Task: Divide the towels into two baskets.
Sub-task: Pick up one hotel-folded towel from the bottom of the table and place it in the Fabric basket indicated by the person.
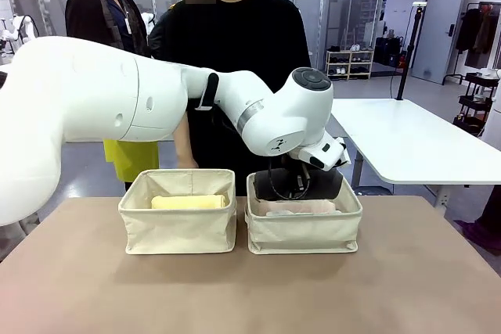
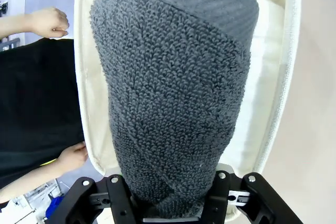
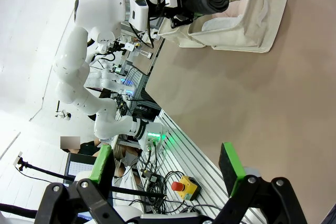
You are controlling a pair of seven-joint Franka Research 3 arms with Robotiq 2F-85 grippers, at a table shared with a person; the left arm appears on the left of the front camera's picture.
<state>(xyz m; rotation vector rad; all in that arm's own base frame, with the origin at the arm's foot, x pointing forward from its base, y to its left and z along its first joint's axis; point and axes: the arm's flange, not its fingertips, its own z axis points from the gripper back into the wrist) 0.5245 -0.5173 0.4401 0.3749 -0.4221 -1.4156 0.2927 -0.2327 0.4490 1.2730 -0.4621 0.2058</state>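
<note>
The left end effector (image 2: pixel 173 203) holds the grey towel (image 2: pixel 173 98) around its middle, jaws against its sides, over the right basket (image 1: pixel 305 228), where a pink towel (image 1: pixel 301 209) already lies. The yellow towel (image 1: pixel 188 202) lies in the left basket (image 1: pixel 178 224). To place well: lower the grey roll lengthwise, parallel to the basket's long walls, clear of the rim, and release only once it rests on the pink one. The right end effector (image 3: pixel 168 169) stands wide and empty, well away above the tabletop (image 1: pixel 250 295).

Left arm reaches across, its pincer (image 2: pixel 173 203) hugging something; right pincer (image 3: pixel 168 163) spread wide
</note>
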